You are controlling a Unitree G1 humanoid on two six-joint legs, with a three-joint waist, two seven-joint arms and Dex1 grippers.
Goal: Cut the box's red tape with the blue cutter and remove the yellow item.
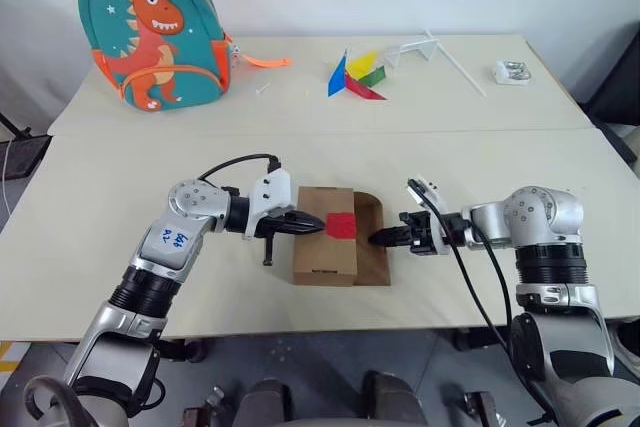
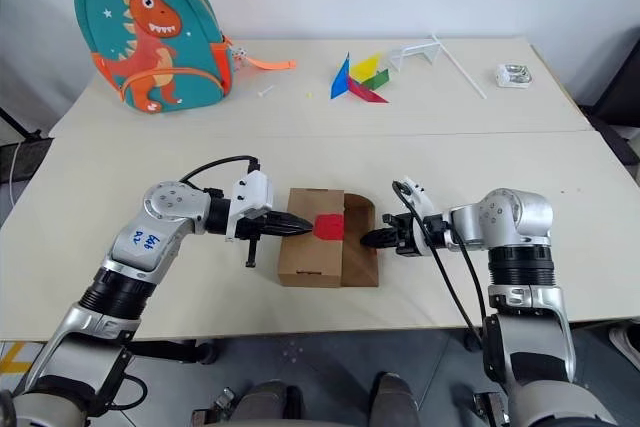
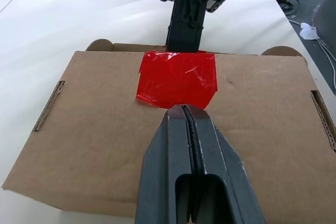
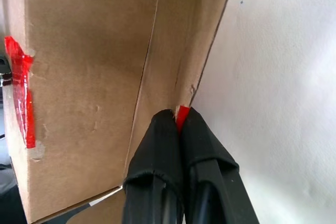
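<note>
The brown box (image 1: 322, 247) lies at the middle of the near table, with its right flap (image 1: 373, 242) folded out. The red tape (image 1: 341, 225) sits on the box top at the edge by that flap. My left gripper (image 3: 184, 109) is shut and empty, its tips resting on the box top just short of the tape. My right gripper (image 4: 178, 114) is shut on the flap's outer edge, and a sliver of red tape shows between its tips. A slim dark stick (image 1: 268, 249) shows beside the box under my left wrist; it is part of my left gripper. The yellow item is hidden.
On the far table stand a teal dinosaur backpack (image 1: 155, 29), flat coloured shapes (image 1: 357, 77), a white rod frame (image 1: 430, 52) and a small white object (image 1: 512, 72). A seam (image 1: 320, 132) divides the two tables.
</note>
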